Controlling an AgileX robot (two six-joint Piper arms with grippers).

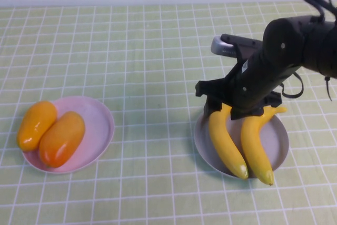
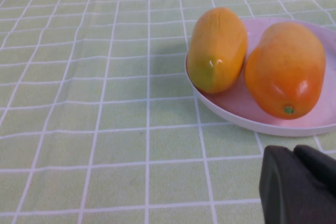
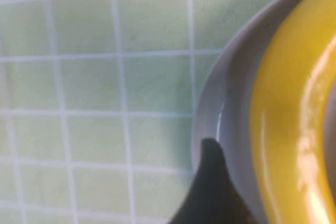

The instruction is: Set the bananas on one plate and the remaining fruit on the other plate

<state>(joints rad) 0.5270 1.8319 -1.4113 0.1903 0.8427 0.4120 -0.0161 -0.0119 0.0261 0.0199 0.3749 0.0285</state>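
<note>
Lying side by side on the grey-blue plate (image 1: 279, 143), the two bananas (image 1: 239, 140) are pointing their tips toward the near side, and the tip of the right one is reaching just past the plate's near rim. The right claw (image 1: 231, 110) is hanging low over the far ends of the bananas, at the far rim of that plate; the arm is covering it from above, but it is spread and closing. In the right wrist view one dark finger (image 3: 212, 192) is showing beside the plate's rim (image 3: 210, 114) and a banana's glossy yellow flank (image 3: 294, 129). On the robot's left side of the bench (image 1: 152, 56) — checked in pale green and white — the pale pink plate (image 1: 100, 125) is carrying the other fruit: the yellow-orange one (image 1: 36, 125) is lying over the plate's left rim, and the deeper orange-red one (image 1: 62, 138) is lying just beside it, touching it. The left claw (image 2: 299, 184) is showing only in its own wrist view — a dark shape near the pink plate (image 2: 247, 121), apart from both fruits (image 2: 252, 61); it is shut on nothing.
</note>
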